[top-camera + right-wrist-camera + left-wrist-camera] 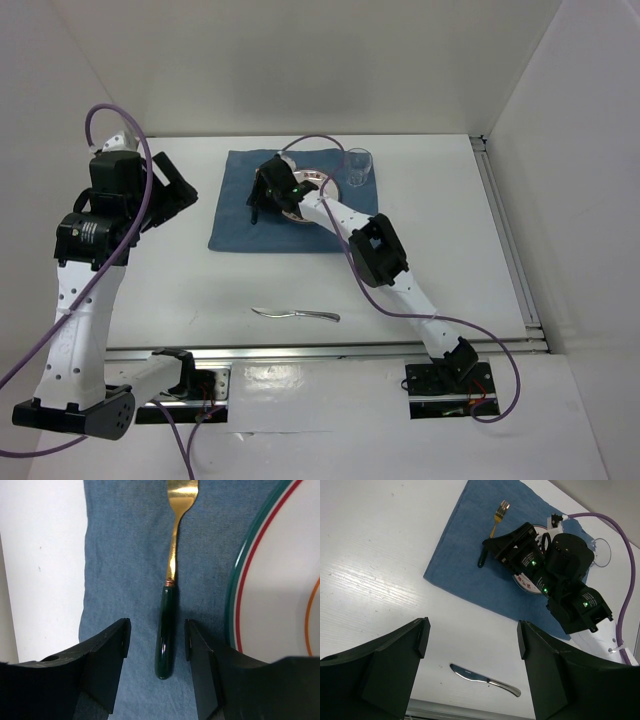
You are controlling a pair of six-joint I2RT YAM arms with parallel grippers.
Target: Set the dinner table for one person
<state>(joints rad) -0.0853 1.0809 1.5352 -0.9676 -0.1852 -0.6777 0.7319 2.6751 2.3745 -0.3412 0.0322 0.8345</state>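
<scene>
On the blue placemat (125, 555) lies a fork (172, 555) with a gold head and a dark green handle, just left of a white plate (280, 580) with a green and red rim. My right gripper (157, 630) hangs low over the handle, open. The handle lies between the fingers, and a gap shows on each side. In the top view the right gripper (260, 197) covers the mat's middle and part of the plate (315, 180). My left gripper (472, 640) is open and empty, high over the dinner table (450, 230) at the left. A steel knife (296, 314) lies near the front edge.
A clear glass (359, 167) stands on the mat's far right corner, beside the plate. A metal rail (510, 240) runs along the table's right side and another along the front. White walls close in the back and sides.
</scene>
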